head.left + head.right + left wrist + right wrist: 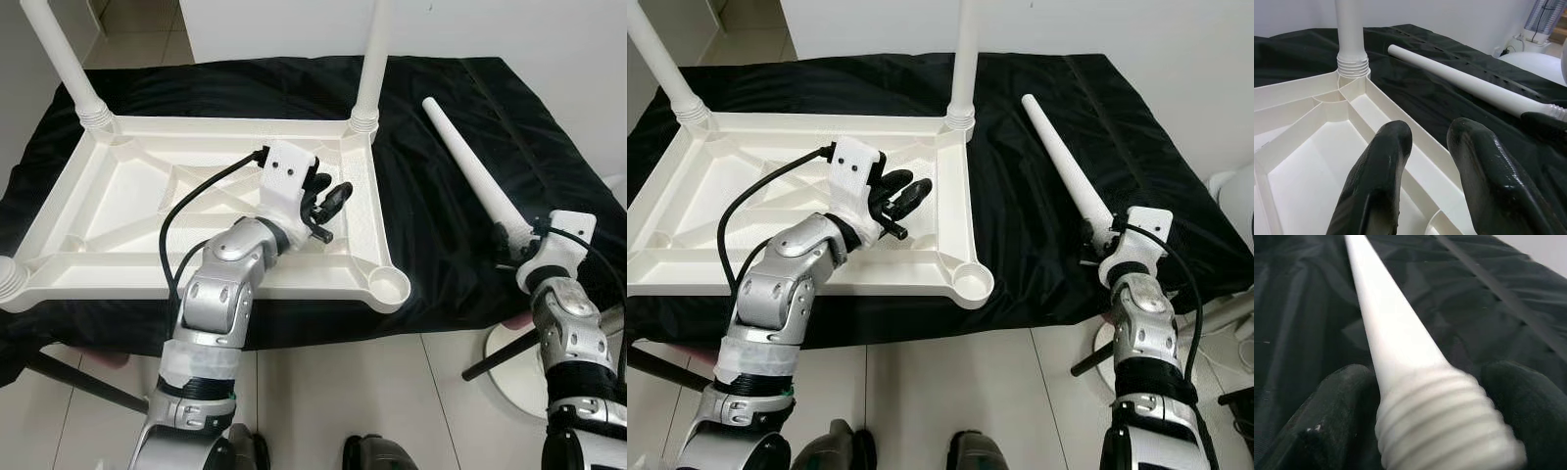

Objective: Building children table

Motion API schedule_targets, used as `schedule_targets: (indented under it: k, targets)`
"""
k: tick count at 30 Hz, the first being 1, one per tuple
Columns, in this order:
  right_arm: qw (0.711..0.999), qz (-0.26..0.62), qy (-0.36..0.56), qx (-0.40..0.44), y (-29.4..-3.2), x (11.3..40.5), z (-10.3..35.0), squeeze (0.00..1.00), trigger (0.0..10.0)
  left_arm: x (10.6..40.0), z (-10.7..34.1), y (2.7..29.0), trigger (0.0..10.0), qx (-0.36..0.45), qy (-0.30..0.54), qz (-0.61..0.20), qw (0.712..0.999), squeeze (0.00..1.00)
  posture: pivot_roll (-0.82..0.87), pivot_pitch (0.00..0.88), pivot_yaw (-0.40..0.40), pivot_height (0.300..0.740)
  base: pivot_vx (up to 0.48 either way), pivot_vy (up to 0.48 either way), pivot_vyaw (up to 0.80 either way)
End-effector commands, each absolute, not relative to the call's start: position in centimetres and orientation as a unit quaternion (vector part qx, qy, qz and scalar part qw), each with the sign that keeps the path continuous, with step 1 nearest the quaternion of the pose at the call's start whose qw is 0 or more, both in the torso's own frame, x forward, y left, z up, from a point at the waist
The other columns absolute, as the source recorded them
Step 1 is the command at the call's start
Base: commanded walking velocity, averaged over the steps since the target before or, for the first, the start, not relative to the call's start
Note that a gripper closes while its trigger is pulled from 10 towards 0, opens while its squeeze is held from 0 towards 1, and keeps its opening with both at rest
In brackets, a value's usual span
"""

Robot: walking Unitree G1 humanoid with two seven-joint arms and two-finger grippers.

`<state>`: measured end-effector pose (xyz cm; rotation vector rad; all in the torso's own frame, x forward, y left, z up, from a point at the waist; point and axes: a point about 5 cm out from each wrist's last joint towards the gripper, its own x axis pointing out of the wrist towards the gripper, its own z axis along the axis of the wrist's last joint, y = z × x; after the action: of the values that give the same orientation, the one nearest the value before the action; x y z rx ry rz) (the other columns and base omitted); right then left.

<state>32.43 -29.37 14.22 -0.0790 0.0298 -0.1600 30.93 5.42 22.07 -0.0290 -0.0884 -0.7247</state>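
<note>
The white tabletop (118,201) lies upside down on the black cloth (441,245), its ribbed underside facing up. Two legs (370,69) stand screwed into its far corners, and the near right socket (389,286) holds nothing. My left gripper (328,208) hovers over the tabletop's right rim, fingers parted, gripping nothing. My right gripper (1425,396) clamps the loose leg (475,176) at its threaded end, on the cloth right of the tabletop.
</note>
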Motion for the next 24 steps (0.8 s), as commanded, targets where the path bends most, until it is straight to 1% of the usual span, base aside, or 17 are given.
schedule_targets:
  k: [1,8,13,22,23,24]
  targets:
    - [0.997,-0.064,0.028,-0.040,-29.2,32.7,14.0,0.00,10.0,30.9,21.9,5.8,10.0,-0.010,-0.036,-0.318,0.947,0.00,-0.07,0.124,0.021,0.740,0.000,0.000,0.00]
    - [0.998,-0.045,0.034,-0.035,-28.7,33.2,13.9,0.00,10.0,30.7,22.0,5.8,10.0,-0.016,-0.035,-0.312,0.949,0.00,-0.06,0.134,0.004,0.740,0.000,0.000,0.00]
    - [0.998,-0.014,0.054,-0.030,-27.8,33.7,13.3,0.00,10.0,30.6,22.1,5.9,10.0,-0.015,-0.035,-0.306,0.951,0.00,-0.05,0.144,-0.011,0.740,0.000,0.000,0.00]
    - [0.994,0.029,0.091,-0.045,-26.5,33.2,11.2,0.00,10.0,30.3,22.1,6.1,10.0,-0.012,-0.035,-0.293,0.956,0.00,-0.04,0.148,-0.026,0.740,0.000,0.000,0.00]
    - [0.994,0.032,0.094,-0.040,-26.4,33.2,11.0,0.00,9.3,30.4,22.2,6.1,10.0,-0.011,-0.036,-0.291,0.956,0.00,-0.04,0.145,-0.026,0.740,0.000,0.000,0.00]
    - [0.994,0.032,0.094,-0.040,-26.4,33.2,11.0,0.00,9.3,30.4,22.2,6.1,10.0,-0.011,-0.036,-0.291,0.956,0.00,-0.04,0.145,-0.026,0.740,0.000,0.000,0.00]
